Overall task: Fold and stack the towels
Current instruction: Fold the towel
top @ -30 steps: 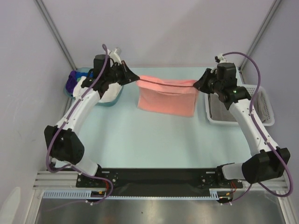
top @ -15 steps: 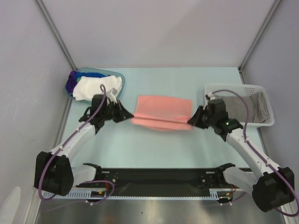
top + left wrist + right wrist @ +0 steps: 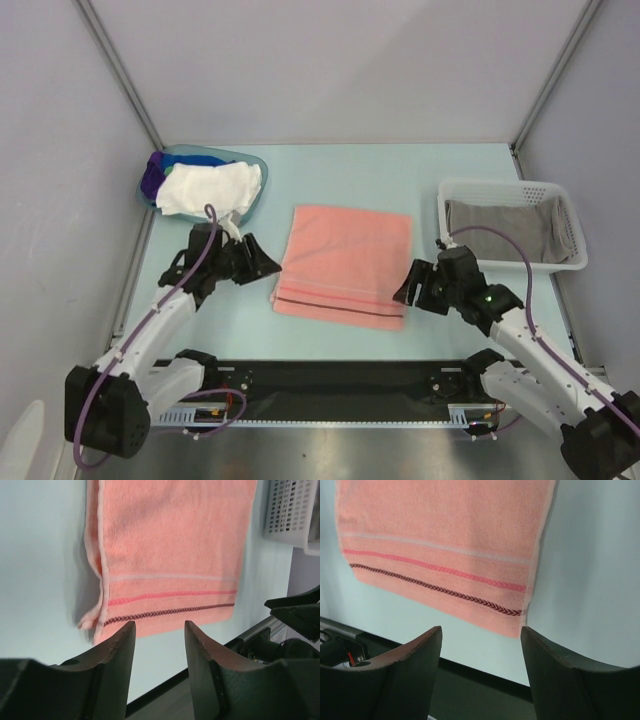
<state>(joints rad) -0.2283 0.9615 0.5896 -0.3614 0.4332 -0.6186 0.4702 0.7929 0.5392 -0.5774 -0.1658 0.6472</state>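
A salmon pink towel (image 3: 345, 262) with striped bands near its front hem lies spread flat in the middle of the table. My left gripper (image 3: 270, 263) is just off its near left corner, open and holding nothing. My right gripper (image 3: 404, 288) stands open and empty off its near right corner. In the left wrist view the towel (image 3: 170, 555) lies beyond the open gripper (image 3: 160, 627), with its near corner slightly rumpled. The right wrist view shows the towel's (image 3: 445, 545) hem just past the open gripper (image 3: 481, 632). A grey towel (image 3: 505, 230) lies in the basket. White (image 3: 205, 187) and purple (image 3: 152, 176) towels fill the tub.
The white mesh basket (image 3: 510, 186) stands at the right side of the table. The translucent blue tub (image 3: 215, 153) sits at the back left. A black rail (image 3: 330, 375) runs along the near edge between the arm bases. Grey walls enclose the table.
Both grippers drew the pink towel down and toward the near edge, laid it flat, then opened and let go of its corners.
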